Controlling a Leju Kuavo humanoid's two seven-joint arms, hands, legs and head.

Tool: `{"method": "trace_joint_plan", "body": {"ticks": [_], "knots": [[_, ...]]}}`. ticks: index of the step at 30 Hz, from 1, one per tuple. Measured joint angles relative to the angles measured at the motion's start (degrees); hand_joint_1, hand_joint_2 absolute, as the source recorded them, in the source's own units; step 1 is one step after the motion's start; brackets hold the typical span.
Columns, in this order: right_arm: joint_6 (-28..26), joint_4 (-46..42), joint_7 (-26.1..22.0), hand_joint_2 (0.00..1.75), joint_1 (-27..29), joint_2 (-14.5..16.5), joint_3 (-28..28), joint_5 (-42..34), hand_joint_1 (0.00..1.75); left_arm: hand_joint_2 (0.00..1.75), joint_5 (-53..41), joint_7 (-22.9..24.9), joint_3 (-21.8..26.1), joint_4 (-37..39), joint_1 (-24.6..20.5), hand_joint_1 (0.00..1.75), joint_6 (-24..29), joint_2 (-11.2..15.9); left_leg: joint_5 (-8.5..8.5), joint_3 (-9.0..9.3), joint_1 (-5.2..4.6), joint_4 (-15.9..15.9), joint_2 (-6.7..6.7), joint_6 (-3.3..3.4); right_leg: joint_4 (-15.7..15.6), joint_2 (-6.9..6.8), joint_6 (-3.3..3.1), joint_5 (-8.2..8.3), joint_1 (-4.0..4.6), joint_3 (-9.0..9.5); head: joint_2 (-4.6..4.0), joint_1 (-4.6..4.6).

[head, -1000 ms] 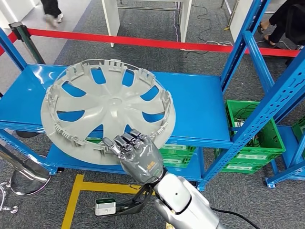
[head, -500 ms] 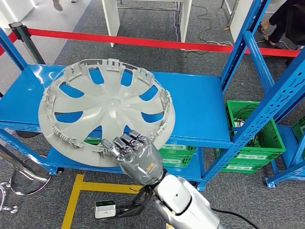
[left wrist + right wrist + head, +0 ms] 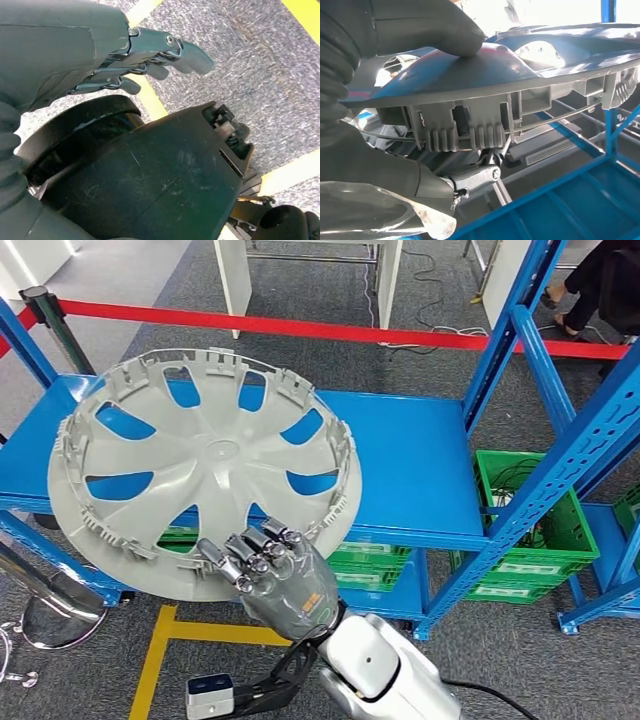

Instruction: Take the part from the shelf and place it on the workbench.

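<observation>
Wheel cover [image 3: 204, 465] has shifted left, still largely over the blue shelf [image 3: 407, 460]. Right robot hand [image 3: 275, 575] grips its near rim (thumb underneath). Left robot hand [image 3: 113, 55] hangs w/ fingers slack, holding nothing.

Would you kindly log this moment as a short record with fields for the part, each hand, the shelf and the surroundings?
part: grey wheel cover, inner side up, tilted, over the shelf's front edge
right hand: grips the cover's near rim, thumb on one face, fingers on the other
left hand: holds nothing, hangs over the floor
shelf: blue metal rack
surroundings: green crates below, red barrier tape behind
</observation>
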Motion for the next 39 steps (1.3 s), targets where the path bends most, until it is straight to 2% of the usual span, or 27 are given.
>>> {"method": "trace_joint_plan", "body": {"ticks": [9,11,13,15,17,18,19,20,21,23,24,26,28,29,30,32,33,34,35,36,37,39], "knots": [[0.01,-1.74,1.69,1.75,-0.48,-0.08,0.83,0.09,1.75,1.75,-0.38,1.05,-0.34,0.00,-0.14,0.00,0.51,0.09,-0.17,-0.13,-0.41,0.39,0.00,0.27,-0.06,0.00,0.31,0.10,-0.36,-0.01,0.00,-0.01],[0.01,-2.12,1.61,1.75,-0.56,-0.12,0.85,0.09,1.75,1.75,-0.37,1.62,-0.36,0.00,-0.16,0.00,0.67,0.17,-0.13,-0.24,-0.48,0.60,-0.01,0.58,-0.13,0.01,0.71,0.28,-0.43,0.01,0.00,-0.01],[0.01,-2.53,1.45,1.75,-0.68,-0.15,0.85,0.08,1.75,1.75,-0.32,2.33,-0.36,0.00,-0.23,0.00,0.77,0.21,0.30,-0.22,-0.32,0.24,0.08,1.19,0.10,0.03,1.09,0.00,-0.41,-0.21,0.00,0.01],[0.01,-2.93,1.52,1.75,-0.97,-0.23,0.88,0.07,1.75,1.75,-0.22,3.17,-0.36,0.00,-0.35,0.00,0.79,0.21,0.79,-0.30,-0.10,-0.33,0.25,1.83,3.62,0.06,1.05,-2.52,-0.27,-2.07,0.00,0.20],[0.01,-3.09,1.83,1.75,-1.25,-0.37,1.02,0.07,1.75,1.75,-0.14,3.67,-0.37,0.00,-0.43,0.00,0.72,0.20,1.03,-0.63,-0.21,-0.39,0.38,2.14,11.70,0.07,0.86,-6.45,-0.15,-5.92,0.00,0.44],[0.01,-3.10,1.98,1.75,-1.31,-0.45,1.10,0.08,1.75,1.75,-0.12,3.77,-0.37,0.00,-0.43,0.00,0.68,0.20,1.09,-0.77,-0.33,-0.34,0.41,2.19,15.44,0.06,0.79,-7.61,-0.10,-7.67,0.00,0.50],[0.01,-3.10,2.07,1.75,-1.31,-0.55,1.18,0.08,1.75,1.75,-0.11,3.79,-0.37,0.00,-0.43,0.00,0.65,0.21,1.12,-0.85,-0.44,-0.27,0.41,2.21,17.51,0.06,0.66,-7.66,-0.02,-8.65,0.00,0.51],[0.02,-3.10,2.16,1.75,-1.30,-0.62,1.25,0.07,1.75,1.75,-0.11,3.81,-0.37,0.00,-0.44,0.00,0.62,0.21,1.15,-0.89,-0.51,-0.19,0.39,2.21,17.23,0.06,0.47,-6.49,0.07,-8.57,0.00,0.52],[0.02,-3.10,2.24,1.75,-1.32,-0.67,1.29,0.07,1.75,1.75,-0.10,3.82,-0.37,0.00,-0.46,0.00,0.62,0.21,1.15,-0.89,-0.55,-0.07,0.33,2.19,14.54,0.06,0.19,-4.32,0.18,-7.39,0.00,0.52],[0.02,-3.12,2.32,1.75,-1.41,-0.70,1.35,0.05,1.75,1.75,-0.10,3.84,-0.37,0.00,-0.53,0.00,0.62,0.17,1.16,-1.10,-0.64,0.24,0.24,1.94,6.67,0.08,-0.53,-0.37,0.50,-3.75,-0.01,0.49],[0.02,-3.21,2.32,1.75,-1.47,-0.70,1.37,0.07,1.75,1.75,-0.10,3.86,-0.37,0.00,-0.58,0.00,0.62,0.16,1.27,-1.35,-0.66,0.40,0.22,1.64,3.82,0.10,-0.83,0.64,0.66,-2.42,0.00,0.47],[0.03,-3.42,2.32,1.75,-1.59,-0.72,1.39,0.10,1.75,1.75,-0.10,3.98,-0.37,0.00,-0.64,0.00,0.62,0.07,1.72,-1.93,-0.61,0.56,0.24,0.79,2.10,0.18,-1.11,0.90,0.95,-1.67,0.01,0.37],[0.04,-3.59,2.32,1.75,-1.69,-0.73,1.39,0.12,1.75,1.75,-0.10,4.12,-0.37,0.00,-0.67,0.00,0.62,0.05,1.74,-2.34,-0.62,0.84,0.22,0.02,1.51,0.12,-1.47,1.19,0.75,-1.99,0.01,0.35],[0.04,-3.64,2.34,1.75,-1.73,-0.73,1.39,0.11,1.75,1.75,-0.10,4.16,-0.37,0.00,-0.68,0.00,0.62,0.07,0.86,-2.71,-0.60,1.63,0.21,-0.38,1.26,0.03,-1.83,1.42,0.57,-2.19,0.00,0.22],[0.05,-3.69,2.36,1.75,-1.78,-0.74,1.39,0.11,1.75,1.75,-0.10,4.17,-0.37,0.00,-0.70,0.00,0.62,0.12,-0.77,-3.37,-0.51,3.41,0.20,-0.79,1.03,-0.09,-2.22,1.72,0.37,-2.47,0.00,0.02],[0.05,-3.73,2.37,1.75,-1.87,-0.74,1.37,0.10,1.75,1.75,-0.04,4.29,-0.37,0.00,-0.77,0.00,0.62,0.17,-5.51,-5.48,-0.02,10.05,0.21,-1.59,1.08,-0.32,-2.71,2.38,0.30,-3.37,0.00,-0.37],[0.06,-3.73,2.29,1.75,-1.89,-0.74,1.35,0.10,1.75,1.75,0.00,4.46,-0.37,0.00,-0.83,0.00,0.62,0.20,-7.35,-6.46,0.24,13.63,0.21,-1.91,1.15,-0.40,-2.75,2.72,0.30,-3.89,0.00,-0.45],[0.07,-3.73,2.19,1.75,-1.89,-0.75,1.35,0.09,1.75,1.75,0.05,4.77,-0.37,0.00,-0.89,0.00,0.62,0.22,-8.15,-6.84,0.48,16.01,0.22,-2.17,1.24,-0.47,-2.72,3.08,0.29,-4.43,0.00,-0.46],[0.07,-3.74,2.24,1.75,-1.89,-0.77,1.35,0.07,1.75,1.75,0.12,5.18,-0.37,0.00,-0.94,0.00,0.64,0.27,-7.69,-6.28,0.71,16.35,0.23,-2.38,1.37,-0.51,-2.63,3.41,0.27,-4.95,0.00,-0.48],[0.08,-3.78,2.42,1.75,-1.91,-0.80,1.37,0.04,1.75,1.75,0.18,5.67,-0.36,0.00,-0.95,0.00,0.70,0.33,-6.24,-4.72,0.93,14.49,0.24,-2.53,1.56,-0.50,-2.50,3.70,0.23,-5.43,0.00,-0.48],[0.08,-3.82,2.72,1.75,-1.98,-0.82,1.40,0.02,1.75,1.75,0.25,6.19,-0.36,0.00,-0.95,0.00,0.79,0.40,-4.36,-2.34,1.12,10.81,0.27,-2.64,1.77,-0.49,-2.32,3.93,0.18,-5.85,0.00,-0.49],[0.08,-3.94,3.14,1.75,-2.23,-0.85,1.51,0.03,1.75,1.75,0.38,7.31,-0.34,0.00,-1.00,0.00,1.04,0.49,-2.53,2.14,1.11,3.11,0.19,-2.56,2.17,-0.46,-1.73,4.43,0.22,-6.60,0.00,-0.52]]}}
